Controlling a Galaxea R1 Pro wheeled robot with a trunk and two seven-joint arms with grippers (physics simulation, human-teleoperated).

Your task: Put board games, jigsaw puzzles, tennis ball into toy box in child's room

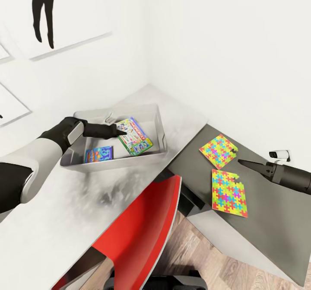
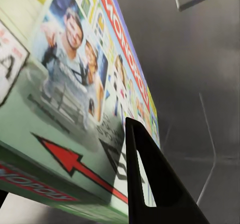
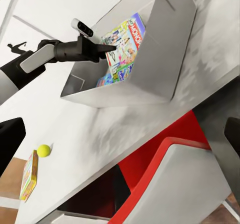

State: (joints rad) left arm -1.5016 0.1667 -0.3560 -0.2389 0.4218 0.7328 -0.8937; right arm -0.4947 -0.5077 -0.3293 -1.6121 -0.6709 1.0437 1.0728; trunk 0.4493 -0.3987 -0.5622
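Step in hand: dropping a game into the bin. Left pincer [image 1: 120, 130] sits over the bin [image 1: 160, 125], tips on the Monopoly box [image 1: 134, 136]. Wrist view shows one finger [image 2: 150, 184] laid against the box face; can't tell whether it's clamped or just touching, so left state unknown. Box leans tilted against the bin's far wall, not flat. A second, blue game [image 1: 99, 154] lies flat on the bin floor, just below the left pincer.

Right pincer [image 1: 242, 162] hovers over the dark surface [image 1: 276, 221], fingers wide open, carrying nothing. Nearer puzzle [image 1: 219, 151] is just ahead of its tips; second puzzle [image 1: 229, 192] is close beside, toward the robot. Both lie flat, outside the bin.

Right wrist view: ball [image 3: 44, 150] and a third game [image 3: 29, 175] sit on the white surface [image 1: 65, 221], well behind the left arm, away from the bin. Game overhangs or stands near the edge; hard to tell.

My read: two of six in. Next: release left and back out clear of the bin wall. The puzzles are thin and flat, so an edge pinch or a slide to the surface edge is likely needed. Risk: a tilted Monopoly box eats bin space.
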